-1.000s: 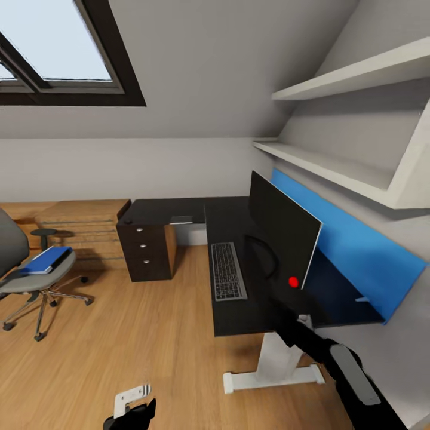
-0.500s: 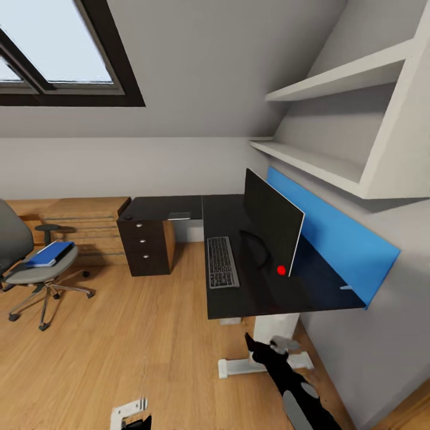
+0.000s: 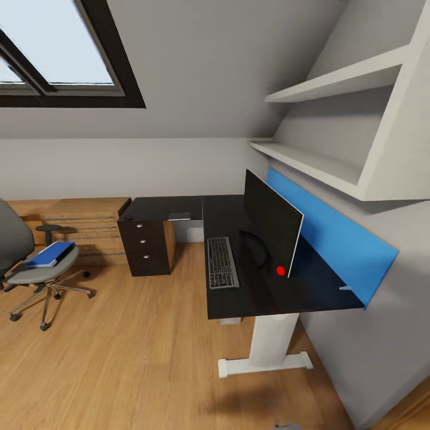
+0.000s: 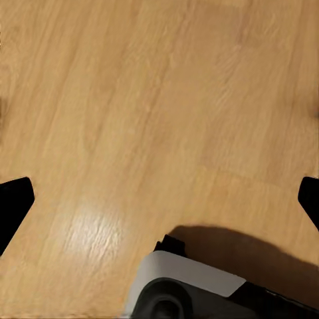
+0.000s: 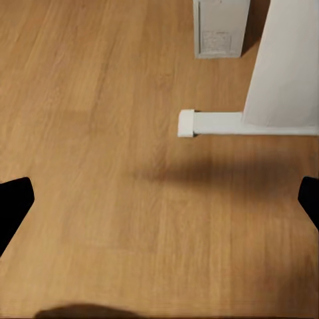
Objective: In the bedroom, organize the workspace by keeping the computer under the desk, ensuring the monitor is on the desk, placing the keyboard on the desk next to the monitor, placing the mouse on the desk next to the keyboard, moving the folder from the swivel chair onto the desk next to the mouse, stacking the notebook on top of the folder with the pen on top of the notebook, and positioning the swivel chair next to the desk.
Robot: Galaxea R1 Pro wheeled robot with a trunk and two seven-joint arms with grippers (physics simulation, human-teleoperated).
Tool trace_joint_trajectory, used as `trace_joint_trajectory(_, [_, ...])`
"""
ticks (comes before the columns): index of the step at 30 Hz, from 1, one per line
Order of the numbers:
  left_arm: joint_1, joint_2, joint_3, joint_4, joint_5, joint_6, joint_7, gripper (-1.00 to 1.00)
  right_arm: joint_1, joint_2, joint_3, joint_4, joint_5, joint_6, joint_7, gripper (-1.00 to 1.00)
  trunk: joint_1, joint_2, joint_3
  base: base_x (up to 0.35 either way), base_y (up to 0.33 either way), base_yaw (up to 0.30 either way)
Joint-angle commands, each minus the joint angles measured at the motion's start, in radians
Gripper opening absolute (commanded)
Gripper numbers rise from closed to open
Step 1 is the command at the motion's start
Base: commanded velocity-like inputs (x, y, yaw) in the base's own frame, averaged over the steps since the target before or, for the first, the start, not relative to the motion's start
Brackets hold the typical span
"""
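The black-topped desk (image 3: 239,295) stands against the right wall on a white leg (image 5: 282,60). On it the monitor (image 3: 272,224) is upright, and the black keyboard (image 3: 222,263) lies flat just in front of it. A thin grey rectangle, perhaps the notebook (image 3: 179,216), lies on the desk's far wing. At far left, well away from the desk, the swivel chair (image 3: 30,275) carries the blue folder (image 3: 51,254) on its seat. A pale box, perhaps the computer (image 5: 221,26), stands on the floor by the desk's leg. Mouse and pen are too small to make out. My left gripper (image 4: 159,199) and right gripper (image 5: 159,203) hang open over bare floor.
A black drawer unit (image 3: 146,248) holds up the desk's far wing, with a light wooden shelf unit (image 3: 83,224) to its left. White wall shelves (image 3: 334,161) and a blue panel (image 3: 340,251) run along the wall behind the desk. Wooden floor (image 3: 137,352) lies between chair and desk.
Both arms have dropped out of the head view; the right one hung in front of the desk half a second ago. A second ago the view stood closer to the desk.
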Motion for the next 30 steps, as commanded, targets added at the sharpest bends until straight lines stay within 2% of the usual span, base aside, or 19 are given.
trace_joint_trajectory(1, [0.000,0.001,-0.009,0.004,0.009,-0.006,0.008,1.00,-0.001,0.000,0.008,0.003,-0.010,-0.006,0.002,1.00,0.000,-0.002,-0.002,0.000,0.000,0.000])
trace_joint_trajectory(3, [0.000,0.000,-0.011,0.023,-0.004,-0.008,0.005,1.00,-0.001,0.000,0.011,0.006,-0.009,-0.008,0.001,1.00,0.000,-0.002,-0.002,0.000,0.000,0.000])
trace_joint_trajectory(4, [0.000,-0.005,-0.013,0.038,-0.050,-0.013,0.004,1.00,-0.001,0.017,0.012,0.014,-0.010,-0.009,-0.003,1.00,0.000,-0.002,-0.002,-0.032,0.022,0.056])
trace_joint_trajectory(5, [0.000,-0.009,-0.013,0.042,-0.064,-0.014,0.004,1.00,-0.001,0.031,0.011,0.027,-0.010,-0.010,-0.004,1.00,0.000,-0.002,-0.002,-0.055,0.068,0.129])
trace_joint_trajectory(8, [0.000,-0.016,-0.012,0.047,-0.081,-0.015,0.003,1.00,-0.001,0.055,0.008,0.069,-0.011,-0.032,-0.006,1.00,0.000,-0.002,-0.002,-0.055,0.182,0.190])
trace_joint_trajectory(9, [0.000,-0.018,-0.012,0.049,-0.088,-0.016,0.003,1.00,-0.001,0.065,0.010,0.092,-0.009,-0.081,-0.006,1.00,0.000,-0.002,-0.002,-0.014,0.270,0.065])
trace_joint_trajectory(13, [0.000,-0.019,-0.012,0.050,-0.089,-0.016,0.003,1.00,-0.001,0.069,0.011,0.102,-0.007,-0.122,-0.004,1.00,0.000,-0.002,-0.002,-0.004,0.291,0.017])
trace_joint_trajectory(18, [0.000,-0.019,-0.012,0.050,-0.089,-0.016,-0.009,1.00,-0.001,0.068,0.011,0.103,-0.007,-0.123,-0.004,1.00,0.000,-0.002,-0.002,0.000,0.303,0.001])
trace_joint_trajectory(26, [0.000,-0.026,-0.012,0.068,-0.090,-0.015,-0.011,1.00,-0.001,0.071,0.008,0.104,-0.016,-0.135,-0.008,1.00,0.000,-0.002,-0.002,0.123,0.299,0.251])
trace_joint_trajectory(30, [0.000,-0.027,-0.012,0.070,-0.089,-0.015,-0.048,1.00,-0.001,0.072,0.005,0.104,-0.019,-0.135,-0.008,1.00,0.000,-0.002,-0.002,0.209,0.286,0.279])
